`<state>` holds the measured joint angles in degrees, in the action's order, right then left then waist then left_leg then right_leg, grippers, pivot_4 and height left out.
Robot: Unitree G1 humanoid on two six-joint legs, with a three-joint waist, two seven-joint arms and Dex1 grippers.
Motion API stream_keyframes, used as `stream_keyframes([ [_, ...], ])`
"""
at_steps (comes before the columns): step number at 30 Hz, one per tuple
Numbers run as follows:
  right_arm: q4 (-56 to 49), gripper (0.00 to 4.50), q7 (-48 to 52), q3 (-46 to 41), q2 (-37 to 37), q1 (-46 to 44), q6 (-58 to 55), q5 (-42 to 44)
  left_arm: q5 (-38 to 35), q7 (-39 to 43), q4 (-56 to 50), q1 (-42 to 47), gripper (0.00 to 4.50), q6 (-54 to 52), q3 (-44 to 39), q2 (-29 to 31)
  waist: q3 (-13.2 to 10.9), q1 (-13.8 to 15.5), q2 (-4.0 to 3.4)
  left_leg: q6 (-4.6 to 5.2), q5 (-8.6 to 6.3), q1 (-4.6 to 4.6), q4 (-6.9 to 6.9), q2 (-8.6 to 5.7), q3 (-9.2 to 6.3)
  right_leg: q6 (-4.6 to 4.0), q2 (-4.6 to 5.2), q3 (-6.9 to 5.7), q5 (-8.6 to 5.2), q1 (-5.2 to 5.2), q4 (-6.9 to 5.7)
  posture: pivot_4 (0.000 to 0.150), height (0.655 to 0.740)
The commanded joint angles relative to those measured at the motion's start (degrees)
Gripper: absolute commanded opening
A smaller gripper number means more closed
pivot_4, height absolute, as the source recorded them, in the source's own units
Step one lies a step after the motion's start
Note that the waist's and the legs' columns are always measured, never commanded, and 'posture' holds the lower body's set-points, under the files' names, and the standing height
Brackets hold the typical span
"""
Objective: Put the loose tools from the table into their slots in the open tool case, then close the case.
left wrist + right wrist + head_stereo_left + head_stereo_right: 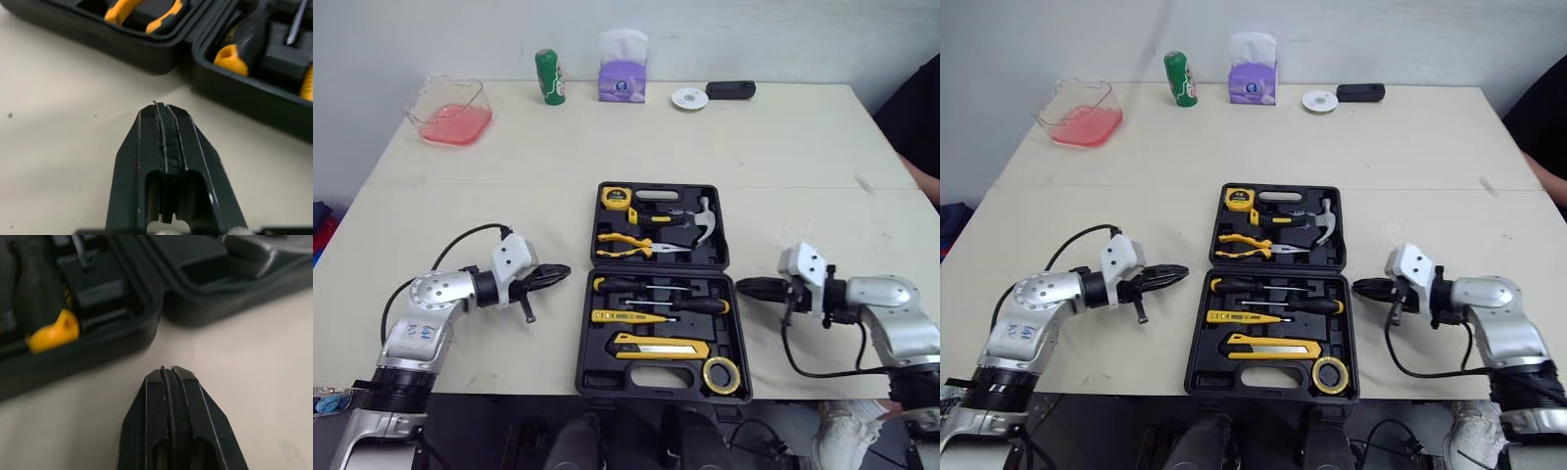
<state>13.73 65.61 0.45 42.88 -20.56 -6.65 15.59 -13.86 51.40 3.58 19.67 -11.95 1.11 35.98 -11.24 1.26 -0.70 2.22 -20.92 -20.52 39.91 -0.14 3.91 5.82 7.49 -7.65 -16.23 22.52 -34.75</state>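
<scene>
Black fingers [139, 161] of the left gripper [558, 273] are pressed flat together, pad against pad, with nothing between them. Their tip points at the left wall of the tool case [585, 338], near it but not touching. The right gripper [749, 287] is likewise closed on nothing. It sits low over the beige table [783, 147], with its tip just beside the case's right wall at the hinge line.

The case lies open and flat in the middle of the table, between the two grippers. Its far half holds a yellow tape measure [616, 198], yellow-handled pliers [626, 245] and a hammer [702, 219]. Its near half holds two black-and-yellow screwdrivers [651, 286], a yellow tester pen [625, 316], a utility knife [661, 346] and a yellow tape roll [722, 375].

Along the far edge of the table stand a clear container of pink liquid [450, 113], a green can [549, 77] and a purple tissue box [623, 70].
</scene>
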Motion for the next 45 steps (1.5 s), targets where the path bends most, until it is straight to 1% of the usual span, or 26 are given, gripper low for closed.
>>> stream_keyframes([
  [1,-3.4,0.0,-0.9,1.2,-1.2,-1.2,-2.5,-0.2,0.9,-0.6,0.7,1.8,0.06,0.7,1.2,-1.8,0.0,0.1,0.0,0.0,0.0,-0.01,0.03,0.0,-0.03,0.0,0.04,0.06,0.0,0.0,0.0,0.15,0.74],
  [3,-4.5,0.0,-1.0,1.2,-2.0,-1.4,-4.5,0.8,1.6,-0.9,1.5,2.5,0.06,1.0,1.6,-2.5,0.0,0.1,0.0,-0.01,-0.01,-0.02,0.02,-0.01,-0.09,0.0,0.05,0.06,0.0,0.0,0.01,0.15,0.74],
  [10,-3.6,0.0,-1.3,1.4,-2.9,-3.3,-2.6,-1.3,4.4,-2.0,6.4,5.9,0.06,2.2,4.0,-5.5,0.0,-0.2,0.0,-0.02,-0.01,-0.03,0.02,0.0,-0.04,0.0,-0.07,-0.02,0.0,0.02,-0.01,0.15,0.74],
  [14,-0.9,0.0,-2.0,1.6,-4.3,-5.8,-0.9,-2.5,4.9,-2.4,7.1,6.6,0.06,2.2,4.1,-6.6,0.0,-0.4,0.0,-0.02,-0.01,-0.03,0.06,-0.01,-0.03,0.0,-0.06,-0.01,0.0,0.02,-0.04,0.15,0.74],
  [18,4.2,0.0,-1.9,2.5,-5.3,-9.7,1.1,-4.8,5.3,-3.9,8.2,7.3,0.06,1.4,3.4,-7.4,0.0,-0.6,0.0,-0.01,0.01,-0.03,0.07,-0.03,-0.05,0.0,-0.02,0.01,0.0,0.02,-0.1,0.15,0.74],
  [21,7.9,0.0,-0.6,4.4,-5.3,-12.9,4.0,-7.5,6.5,-4.6,9.1,8.0,0.06,1.4,3.7,-7.2,0.0,-0.8,0.0,0.0,0.02,-0.03,0.07,-0.03,-0.06,0.0,-0.01,0.02,0.0,0.02,-0.09,0.15,0.74],
  [24,10.1,0.0,-0.8,4.2,-6.5,-15.1,3.0,-7.3,6.1,-6.7,9.9,8.4,0.06,0.6,2.2,-7.8,0.0,-1.2,0.0,-0.01,0.03,-0.03,0.06,-0.03,-0.07,0.0,-0.01,0.02,0.0,0.01,-0.1,0.15,0.74],
  [30,12.9,0.0,-0.9,5.0,-5.8,-16.4,6.0,-10.0,5.7,-9.6,8.9,7.6,0.06,-0.9,-0.2,-7.6,0.0,-1.3,0.01,-0.01,0.03,-0.03,0.07,-0.03,-0.08,0.0,0.0,0.03,0.0,0.01,-0.11,0.15,0.74],
  [35,14.6,0.0,-3.7,3.1,-5.6,-16.7,5.7,-9.7,4.0,-8.9,6.7,5.3,0.06,-1.4,-3.2,-5.3,0.0,-1.5,0.01,-0.02,0.03,-0.03,0.06,-0.02,-0.08,0.0,0.05,0.05,0.0,0.02,-0.11,0.15,0.74],
  [36,14.4,0.0,-3.4,2.3,-5.4,-16.6,4.5,-8.4,3.9,-7.9,5.6,4.5,0.69,-1.4,-3.3,-4.3,0.0,-1.5,0.01,-0.03,0.03,-0.03,0.06,-0.01,-0.08,0.0,0.05,0.05,0.0,0.03,-0.1,0.15,0.74],
  [37,14.2,0.32,-4.7,1.1,-4.9,-16.5,4.7,-8.1,3.7,-7.8,4.6,3.7,0.88,-2.0,-3.9,-3.3,0.0,-1.5,0.01,-0.03,0.03,-0.03,0.05,0.0,-0.09,-0.01,0.05,0.05,0.0,0.03,-0.08,0.15,0.74],
  [39,12.4,0.98,-3.1,-0.2,-2.8,-15.5,0.8,-6.5,2.6,-8.0,2.6,2.1,1.7,-3.1,-6.0,-2.0,0.0,-1.5,0.0,-0.03,0.03,-0.04,0.04,-0.01,-0.1,-0.01,0.07,0.05,0.0,0.04,-0.07,0.15,0.74],
  [40,11.6,1.39,-3.3,-0.9,-1.6,-14.8,0.7,-6.6,1.6,-8.1,1.2,1.2,2.1,-3.9,-7.5,-1.3,0.0,-1.3,0.0,-0.03,0.03,-0.05,0.04,-0.01,-0.1,-0.01,0.08,0.06,0.0,0.04,-0.06,0.15,0.74],
  [41,11.1,1.98,-3.7,-1.8,-0.4,-14.2,0.3,-6.6,0.4,-8.3,-0.3,0.3,2.66,-4.9,-9.2,-0.7,0.0,-1.2,0.01,-0.03,0.03,-0.05,0.05,-0.01,-0.14,-0.01,0.12,0.05,0.0,0.02,-0.04,0.15,0.74],
  [42,10.7,2.23,-5.0,-2.6,0.6,-13.7,0.7,-7.0,-1.0,-8.3,-1.7,-0.3,2.87,-6.1,-10.9,-0.1,0.0,-1.2,0.01,-0.03,0.03,-0.11,0.06,-0.01,-0.18,-0.01,0.19,0.04,0.0,0.02,-0.01,0.15,0.74],
  [43,10.2,2.66,-6.5,-3.6,1.6,-13.4,0.4,-7.4,-2.0,-8.4,-2.9,-0.8,3.25,-7.3,-12.5,0.7,0.0,-1.2,0.01,-0.03,0.03,-0.12,0.07,-0.02,-0.2,0.0,0.22,0.05,0.0,0.02,0.0,0.15,0.74],
  [45,7.8,3.61,-7.8,-6.1,2.2,-13.3,-5.3,-4.7,-4.7,-9.1,-5.1,-0.6,4.15,-11.2,-15.4,1.8,0.0,-1.2,0.01,-0.03,0.03,-0.14,0.07,-0.01,-0.22,0.0,0.28,0.03,0.0,0.03,0.0,0.15,0.74],
])
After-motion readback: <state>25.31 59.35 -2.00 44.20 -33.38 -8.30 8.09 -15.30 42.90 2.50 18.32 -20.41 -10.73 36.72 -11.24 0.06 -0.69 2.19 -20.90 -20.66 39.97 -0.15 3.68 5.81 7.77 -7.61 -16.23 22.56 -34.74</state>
